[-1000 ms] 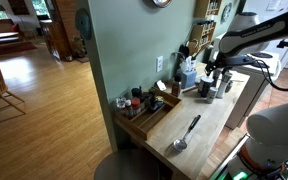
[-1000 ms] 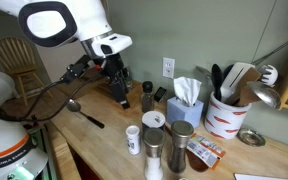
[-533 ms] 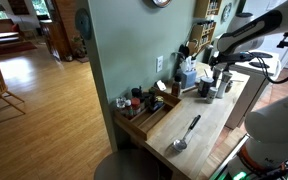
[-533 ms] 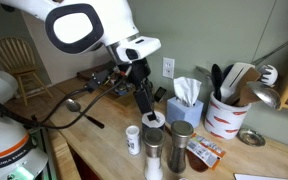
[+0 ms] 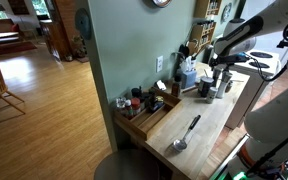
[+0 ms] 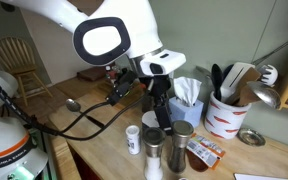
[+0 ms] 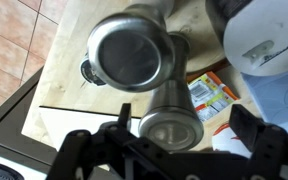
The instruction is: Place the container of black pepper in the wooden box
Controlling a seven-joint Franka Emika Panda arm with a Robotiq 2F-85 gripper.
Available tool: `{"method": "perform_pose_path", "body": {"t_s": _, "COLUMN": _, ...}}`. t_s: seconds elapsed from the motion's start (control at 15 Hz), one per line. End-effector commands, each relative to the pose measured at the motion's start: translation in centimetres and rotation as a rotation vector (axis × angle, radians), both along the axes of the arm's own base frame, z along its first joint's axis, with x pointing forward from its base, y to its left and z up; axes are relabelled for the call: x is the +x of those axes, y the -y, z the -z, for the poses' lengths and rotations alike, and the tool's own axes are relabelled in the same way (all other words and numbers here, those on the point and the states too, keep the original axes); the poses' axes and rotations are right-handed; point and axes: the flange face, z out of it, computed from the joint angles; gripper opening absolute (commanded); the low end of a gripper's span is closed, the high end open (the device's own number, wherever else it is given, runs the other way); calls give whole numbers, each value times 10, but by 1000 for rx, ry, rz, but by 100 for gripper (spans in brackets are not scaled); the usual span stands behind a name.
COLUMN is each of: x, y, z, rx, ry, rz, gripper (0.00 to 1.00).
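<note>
While scanning the wrist view, find the container of black pepper (image 7: 169, 125) upright on the counter (image 7: 59, 80), just beside a taller steel shaker (image 7: 129, 50). Note the claw (image 7: 174, 150) over it, spread wide and touching nothing. Spot the wooden box (image 5: 142, 124) well apart in an exterior view.

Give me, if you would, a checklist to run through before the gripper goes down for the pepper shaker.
1. Gripper open: ok. Its fingers stand wide apart in the wrist view.
2. Lined up over a shaker: ok. The grey shaker lies between the fingers, seen from above.
3. Right shaker chosen: cannot tell. No label shows that it holds pepper.
4. Neighbours clear of the fingers: cannot tell. The larger steel shaker stands close beside it.
5. Room in the wooden box: ok. The bottles seem to fill only one end.
</note>
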Motion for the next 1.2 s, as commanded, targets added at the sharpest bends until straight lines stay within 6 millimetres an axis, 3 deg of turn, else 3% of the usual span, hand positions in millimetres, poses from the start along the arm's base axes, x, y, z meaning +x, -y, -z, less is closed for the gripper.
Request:
{"method": "perform_pose_path", "body": {"t_s": 0.0, "x": 9, "y": 21, "z": 17, "rx": -12, "ry": 20, "rz": 16, "gripper": 100}}
{"method": "perform_pose_path", "body": {"t_s": 0.6, "x": 14, "y": 38, "z": 43, "rx": 27, "ry": 102, "rz": 21, "gripper": 100}}
{"method": "perform_pose_path", "body": {"t_s": 0.67, "x": 15, "y": 38, "z": 45, "rx": 29, "ry": 103, "rz": 21, "gripper": 84}}
{"method": "perform_pose_path", "body": {"t_s": 0.93, "x": 14, "y": 40, "z": 45, "rx": 36, "ry": 82, "rz": 4, "gripper": 49}}
{"method": "perform_pose_path", "body": {"t_s": 1.13, "x": 10, "y": 44, "z": 44, "rx": 36, "ry": 66, "rz": -2, "gripper": 34}}
